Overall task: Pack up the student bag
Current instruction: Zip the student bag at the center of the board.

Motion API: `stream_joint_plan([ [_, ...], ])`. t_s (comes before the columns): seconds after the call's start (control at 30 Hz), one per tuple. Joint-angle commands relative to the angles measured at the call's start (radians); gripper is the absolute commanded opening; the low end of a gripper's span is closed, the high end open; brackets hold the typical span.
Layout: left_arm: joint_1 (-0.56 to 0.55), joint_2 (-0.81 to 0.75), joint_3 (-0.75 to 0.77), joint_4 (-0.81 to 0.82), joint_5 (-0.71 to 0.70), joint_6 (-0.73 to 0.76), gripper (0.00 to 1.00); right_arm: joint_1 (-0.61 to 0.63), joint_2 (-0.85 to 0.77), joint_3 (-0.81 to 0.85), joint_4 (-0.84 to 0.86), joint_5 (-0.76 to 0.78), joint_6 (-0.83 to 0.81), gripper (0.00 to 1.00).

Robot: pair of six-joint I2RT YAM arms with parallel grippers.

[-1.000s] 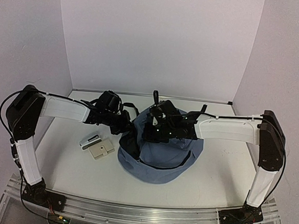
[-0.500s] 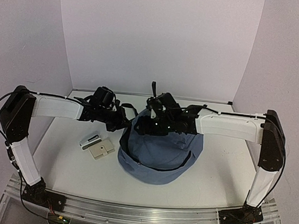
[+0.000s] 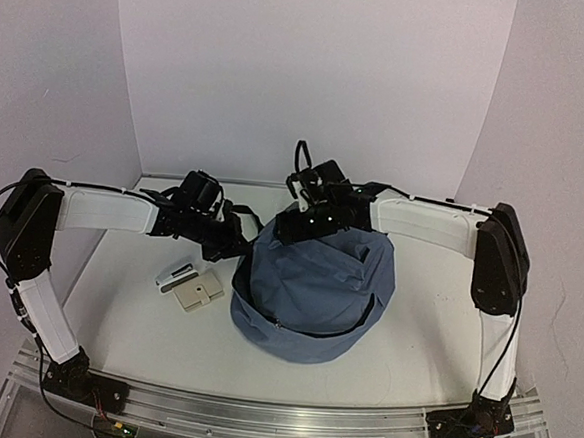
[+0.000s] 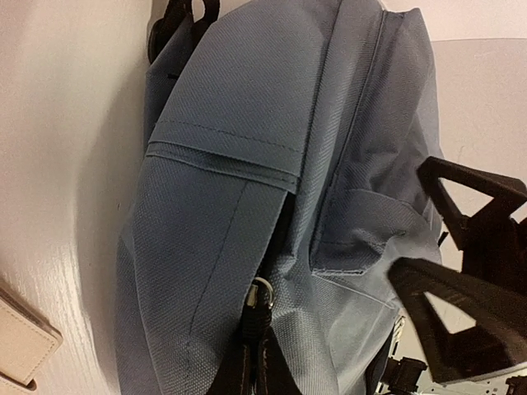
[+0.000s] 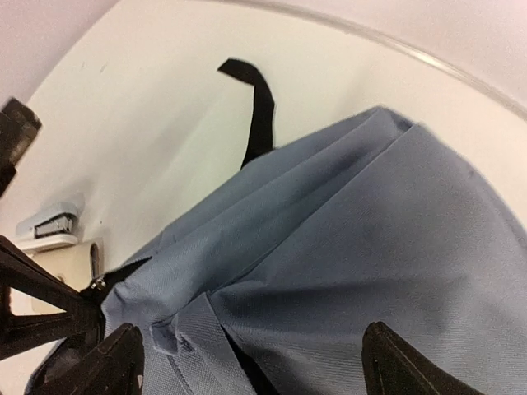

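Observation:
The student bag (image 3: 317,286) lies in the middle of the table, a grey-blue fabric pack with black zippers. My left gripper (image 3: 236,246) is at its left edge, shut on a black zipper pull (image 4: 257,317) with a metal ring. In the left wrist view the left gripper (image 4: 252,362) pinches that pull against the bag (image 4: 222,206). My right gripper (image 3: 307,218) hovers over the bag's far top, open, holding nothing. In the right wrist view the right gripper (image 5: 259,370) spreads wide above the bag (image 5: 370,239); a black strap (image 5: 260,111) trails off behind it.
A small grey stapler (image 3: 176,274) and a beige flat case (image 3: 198,295) lie left of the bag; the stapler (image 5: 51,222) also shows in the right wrist view. White walls close in the back and sides. The right gripper's fingers (image 4: 461,329) show beside the bag.
My right gripper opened wide and drew up and back out of the bag's mouth. The bag's top fabric has closed over the opening. The left gripper kept its hold.

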Motion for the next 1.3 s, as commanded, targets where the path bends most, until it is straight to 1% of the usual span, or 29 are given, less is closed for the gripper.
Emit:
stream_joint_plan([
  [0.0, 0.003, -0.058, 0.015, -0.039, 0.013, 0.027, 0.00, 0.018, 0.050, 0.076, -0.025, -0.070, -0.130, 0.78],
  [0.07, 0.004, -0.062, 0.016, -0.047, 0.010, 0.028, 0.00, 0.018, 0.075, 0.092, -0.029, -0.029, -0.127, 0.67],
  [0.1, 0.004, -0.064, 0.017, -0.052, 0.008, 0.029, 0.00, 0.018, 0.091, 0.099, -0.033, 0.009, -0.118, 0.60],
  [0.13, 0.004, -0.067, 0.017, -0.057, 0.006, 0.030, 0.00, 0.018, 0.106, 0.105, -0.037, 0.053, -0.107, 0.49],
  [0.17, 0.003, -0.071, 0.017, -0.066, 0.004, 0.031, 0.00, 0.018, 0.118, 0.110, -0.041, 0.106, -0.091, 0.35],
  [0.23, 0.004, -0.079, 0.014, -0.084, 0.004, 0.036, 0.00, 0.016, 0.131, 0.117, -0.043, 0.180, -0.050, 0.12],
  [0.27, 0.004, -0.085, 0.012, -0.096, 0.004, 0.037, 0.00, 0.014, 0.136, 0.123, -0.043, 0.213, -0.023, 0.03],
  [0.3, 0.004, -0.089, 0.009, -0.106, 0.005, 0.038, 0.00, 0.012, 0.139, 0.134, -0.042, 0.249, 0.002, 0.00],
  [0.43, 0.003, -0.113, -0.008, -0.147, 0.024, 0.037, 0.00, 0.010, 0.156, 0.175, -0.042, 0.330, 0.078, 0.00],
  [0.53, 0.003, -0.140, -0.034, -0.153, 0.049, 0.026, 0.00, 0.008, 0.172, 0.207, -0.044, 0.358, 0.109, 0.00],
  [0.73, 0.003, -0.188, -0.084, -0.154, 0.124, 0.023, 0.00, -0.003, 0.199, 0.249, -0.051, 0.421, 0.172, 0.00],
  [0.83, 0.003, -0.206, -0.104, -0.172, 0.145, 0.034, 0.00, -0.020, 0.205, 0.257, -0.052, 0.454, 0.227, 0.00],
  [0.97, 0.000, -0.224, -0.119, -0.169, 0.216, 0.056, 0.00, -0.049, 0.214, 0.273, -0.054, 0.507, 0.297, 0.00],
  [1.1, -0.016, -0.235, -0.125, -0.163, 0.263, 0.078, 0.00, -0.074, 0.236, 0.309, -0.059, 0.531, 0.337, 0.00],
  [1.2, -0.038, -0.231, -0.115, -0.170, 0.292, 0.100, 0.00, -0.074, 0.255, 0.340, -0.060, 0.536, 0.338, 0.00],
  [1.27, -0.050, -0.232, -0.106, -0.187, 0.287, 0.112, 0.00, -0.074, 0.261, 0.353, -0.061, 0.519, 0.327, 0.00],
])
